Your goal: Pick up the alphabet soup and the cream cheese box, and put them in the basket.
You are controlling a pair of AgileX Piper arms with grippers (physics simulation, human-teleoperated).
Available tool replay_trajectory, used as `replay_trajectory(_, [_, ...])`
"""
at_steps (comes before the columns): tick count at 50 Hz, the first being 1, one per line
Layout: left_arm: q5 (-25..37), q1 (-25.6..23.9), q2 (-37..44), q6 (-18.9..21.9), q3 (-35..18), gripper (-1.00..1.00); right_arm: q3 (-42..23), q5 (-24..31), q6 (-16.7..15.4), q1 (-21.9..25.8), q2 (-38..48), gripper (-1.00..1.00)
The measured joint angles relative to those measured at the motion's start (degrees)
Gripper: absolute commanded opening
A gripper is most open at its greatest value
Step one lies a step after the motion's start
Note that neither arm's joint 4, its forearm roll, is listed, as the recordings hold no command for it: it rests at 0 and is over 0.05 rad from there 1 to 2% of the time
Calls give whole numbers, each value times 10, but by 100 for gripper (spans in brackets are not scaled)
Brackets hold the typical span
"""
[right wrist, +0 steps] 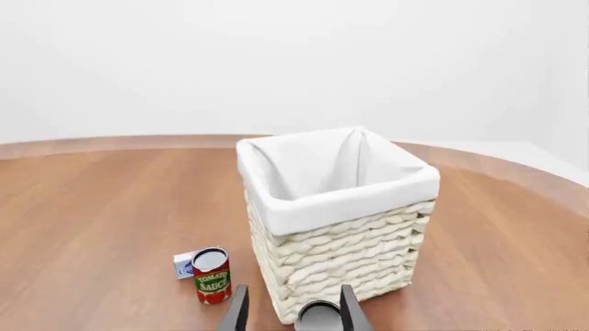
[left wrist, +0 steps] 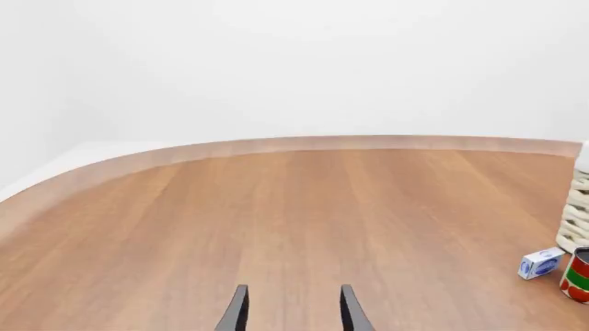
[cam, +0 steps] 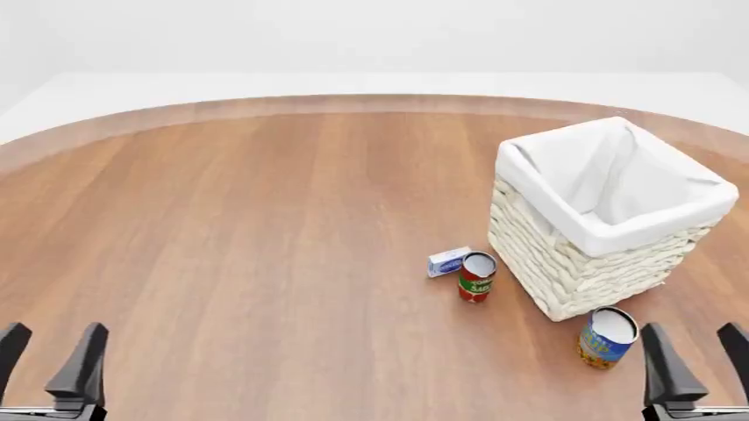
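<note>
The alphabet soup (cam: 608, 338) stands upright at the near corner of the basket (cam: 562, 263); only its silver top (right wrist: 319, 317) shows in the right wrist view, low between the fingers. My right gripper (cam: 696, 360) is open just right of the can and nearer me, not touching it. Left of the basket lies the cream cheese box (cam: 448, 261), also seen as the cream cheese box (right wrist: 186, 264) and the cream cheese box (left wrist: 540, 263). My left gripper (cam: 53, 364) is open and empty at the near left, far from everything. In its own view the left gripper (left wrist: 294, 314) faces bare wood.
A red-and-green tomato sauce can (cam: 476, 276) stands upright right beside the cream cheese box, between it and the basket (right wrist: 341, 248). This can (right wrist: 212, 276) shows in both wrist views, as does the basket wall (left wrist: 575, 221). The curved far table edge (cam: 351, 101) meets white floor.
</note>
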Motion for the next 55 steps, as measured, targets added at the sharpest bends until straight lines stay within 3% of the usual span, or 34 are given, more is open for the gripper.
replay_trajectory(17, [-1, 0, 2, 0, -1, 100, -5, -7, -2, 1, 25, 100])
replay_trajectory(28, [-1, 0, 2, 0, -1, 100, -14, -61, -15, 4, 111, 100])
replay_trajectory(42, [-1, 0, 3, 0, -1, 100, -90, -48, -16, -1, 191, 100])
replay_trajectory(55, [-1, 0, 3, 0, -1, 100, -162, -14, -40, 4, 230, 100])
